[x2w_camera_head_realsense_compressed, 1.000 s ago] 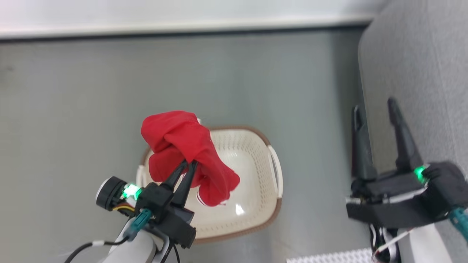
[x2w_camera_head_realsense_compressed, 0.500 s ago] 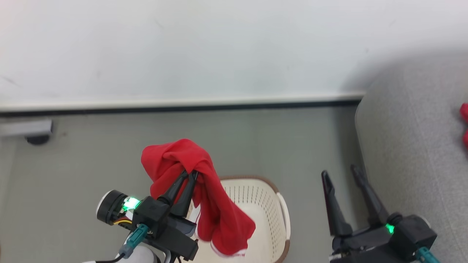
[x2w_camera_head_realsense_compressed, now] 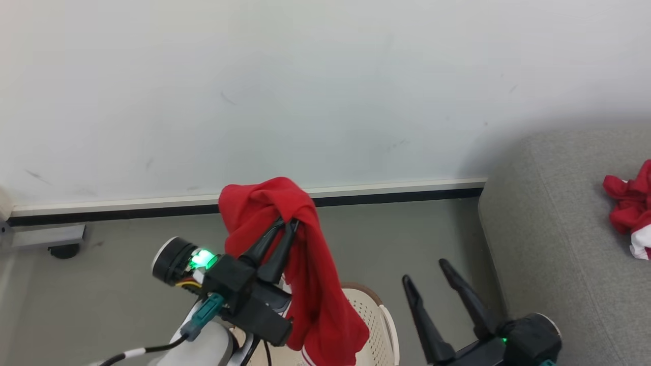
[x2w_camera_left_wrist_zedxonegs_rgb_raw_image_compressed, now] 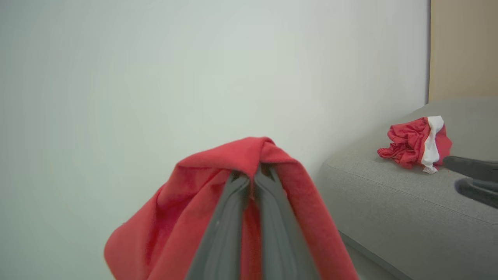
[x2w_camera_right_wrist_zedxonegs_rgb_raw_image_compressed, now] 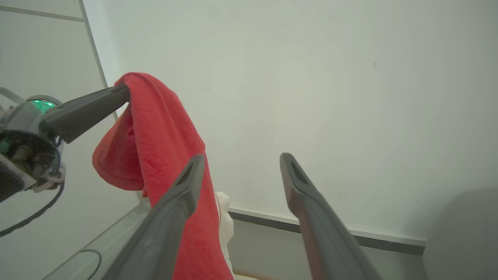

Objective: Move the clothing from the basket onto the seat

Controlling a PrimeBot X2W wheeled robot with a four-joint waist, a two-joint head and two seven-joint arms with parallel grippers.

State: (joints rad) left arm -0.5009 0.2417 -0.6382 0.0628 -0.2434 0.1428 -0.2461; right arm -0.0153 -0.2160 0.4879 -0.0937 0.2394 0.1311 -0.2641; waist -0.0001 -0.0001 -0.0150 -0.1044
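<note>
The left gripper (x2w_camera_head_realsense_compressed: 288, 222), its two long dark fingers pressed together, pinches a soft bright red fabric garment (x2w_camera_head_realsense_compressed: 315, 290) that hangs in the air above the cream perforated plastic basket (x2w_camera_head_realsense_compressed: 380, 325). The right gripper (x2w_camera_head_realsense_compressed: 424, 270) stands spread and empty beside the large grey textured sofa seat (x2w_camera_head_realsense_compressed: 549, 239), where a crumpled red-and-white garment (x2w_camera_head_realsense_compressed: 628, 203) lies. The carry looks best done high, so the trailing hem clears basket and sofa edge, releasing only once well over the seat

Basket (x2w_camera_head_realsense_compressed: 380, 325) mostly behind clothing (x2w_camera_head_realsense_compressed: 323, 305)
</note>
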